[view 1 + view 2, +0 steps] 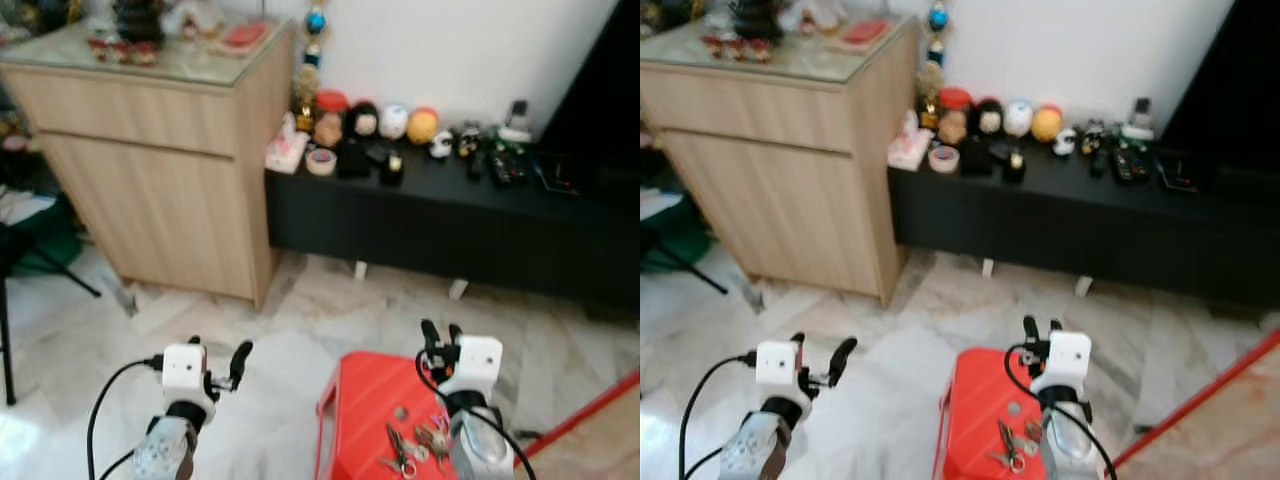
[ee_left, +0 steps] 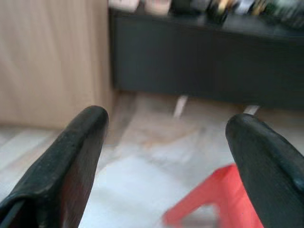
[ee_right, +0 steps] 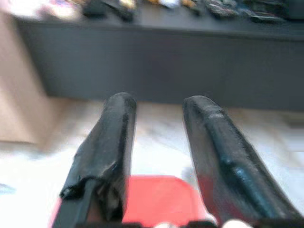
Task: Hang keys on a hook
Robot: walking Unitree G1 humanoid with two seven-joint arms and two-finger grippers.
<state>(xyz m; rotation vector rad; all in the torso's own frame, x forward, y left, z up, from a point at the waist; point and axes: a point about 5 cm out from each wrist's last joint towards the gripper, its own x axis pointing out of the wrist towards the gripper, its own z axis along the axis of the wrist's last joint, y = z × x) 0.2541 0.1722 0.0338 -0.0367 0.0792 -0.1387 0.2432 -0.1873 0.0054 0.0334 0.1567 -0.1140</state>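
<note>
The keys (image 1: 412, 447) are lying in a loose bunch on top of the red stool (image 1: 352, 400), towards its near right corner, with a small round hole in the stool's top just beyond them. We are holding our right gripper (image 1: 440, 335) above the stool's far right edge, just past the keys and not touching them, its fingers (image 3: 116, 142) standing a narrow gap apart with nothing between them. Our left gripper (image 1: 218, 360) is hovering over the marble floor (image 1: 280, 330) well to the left of the stool, fingers (image 2: 71, 152) spread wide and empty. Ahead, a long black bench (image 1: 450, 215) is carrying round figurines and small clutter, with a wooden cabinet (image 1: 160, 170) standing at its left end.
</note>
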